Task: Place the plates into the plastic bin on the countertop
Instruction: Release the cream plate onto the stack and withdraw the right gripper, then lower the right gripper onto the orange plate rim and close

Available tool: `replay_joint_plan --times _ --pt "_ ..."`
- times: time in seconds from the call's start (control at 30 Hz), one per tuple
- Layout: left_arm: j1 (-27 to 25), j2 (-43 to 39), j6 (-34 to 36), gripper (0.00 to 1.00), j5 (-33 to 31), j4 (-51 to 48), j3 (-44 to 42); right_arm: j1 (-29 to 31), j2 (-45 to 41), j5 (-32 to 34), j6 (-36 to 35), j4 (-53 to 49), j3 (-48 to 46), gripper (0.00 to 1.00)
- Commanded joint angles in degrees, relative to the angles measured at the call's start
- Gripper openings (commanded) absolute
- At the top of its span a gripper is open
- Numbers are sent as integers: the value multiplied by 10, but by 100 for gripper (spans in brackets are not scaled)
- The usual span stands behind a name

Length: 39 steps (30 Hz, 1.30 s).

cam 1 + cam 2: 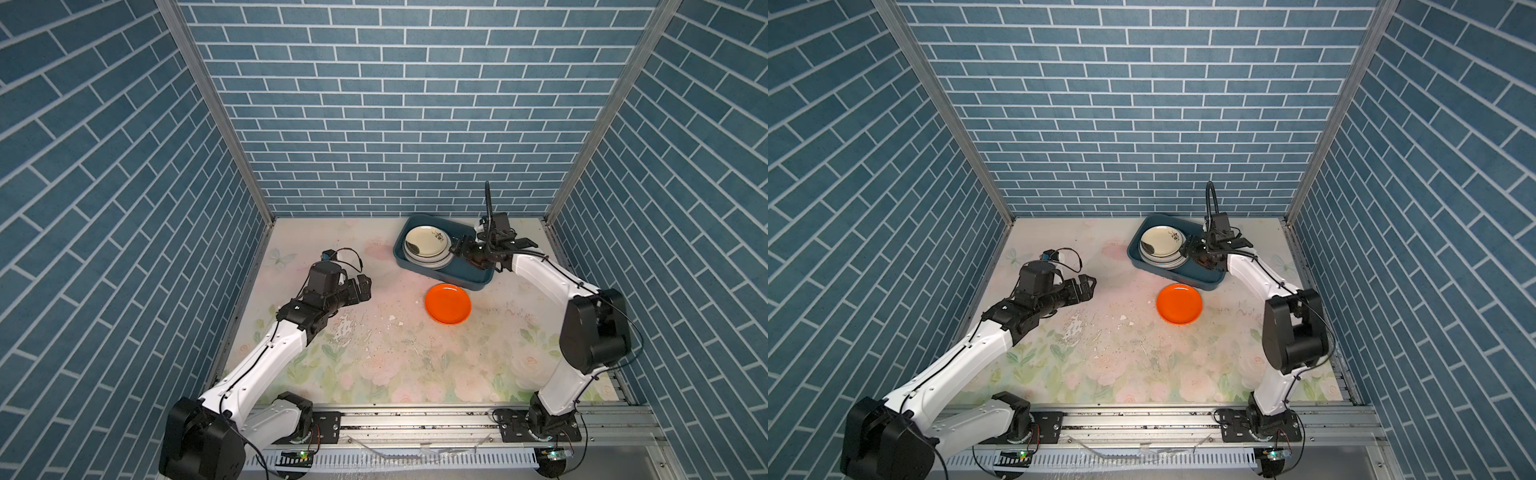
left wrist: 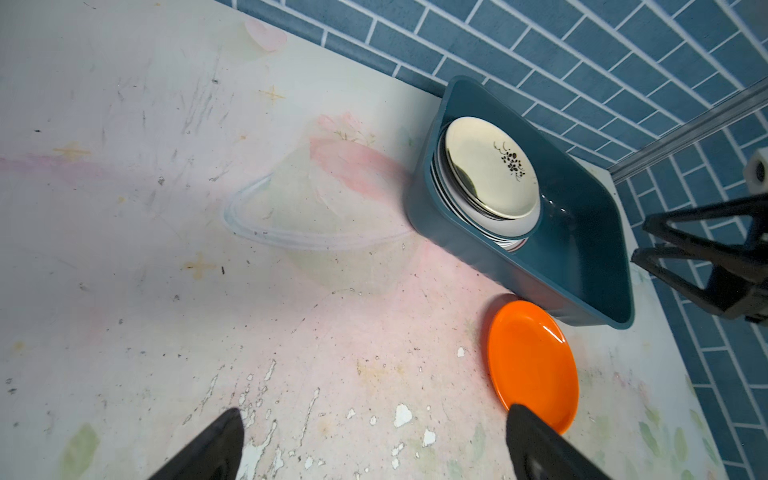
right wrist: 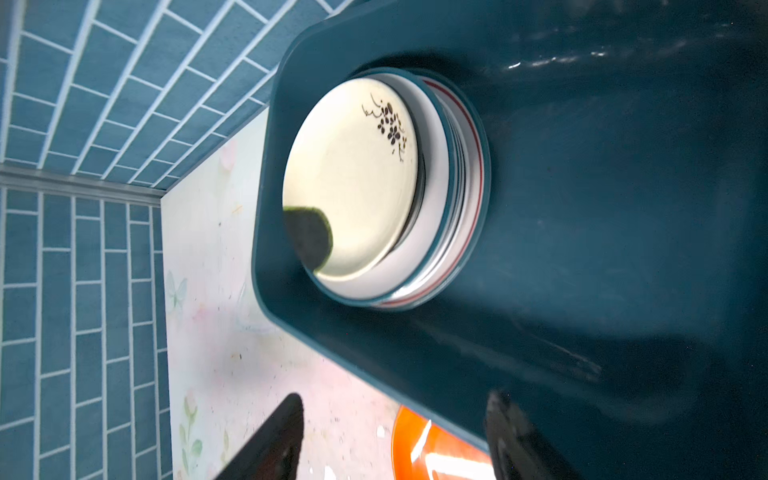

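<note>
Right gripper, jaws apart and empty, just beside stacked plates in plastic bin; orange plate outside

Glossy orange plate, glossy cream plate, smooth teal plastic bin, scuffed, flaking matt countertop.

The dark teal rectangular plastic bin sits back right on the floral cream tabletop. Stacked round cream and white plates lie in its left end; a round orange plate lies just before it.
</note>
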Motion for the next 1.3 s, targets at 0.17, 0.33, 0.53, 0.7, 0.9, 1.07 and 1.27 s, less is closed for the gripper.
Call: replay_joint_plan --times 0.17,0.33,0.53,0.7,0.9,1.07,1.27 --pt "2 16 -40 99 98 32 -31 -2 -192 7 46 86 -256 71" --pt "2 16 -80 100 121 88 -81 -2 -274 -5 63 117 -370 70" --pt "-2 -19 -113 100 125 105 -119 -2 -324 -12 83 199 -466 68" --pt "-4 -66 -114 100 127 78 -127 -2 -307 -4 79 258 -497 67" --pt "-4 -111 -116 99 115 39 -130 -2 -242 -21 79 332 -501 65" --pt "-4 -126 -122 100 110 29 -133 -2 -182 -35 79 368 -486 64" --pt "-4 -129 -133 100 106 33 -141 -3 -142 -32 78 382 -474 59"
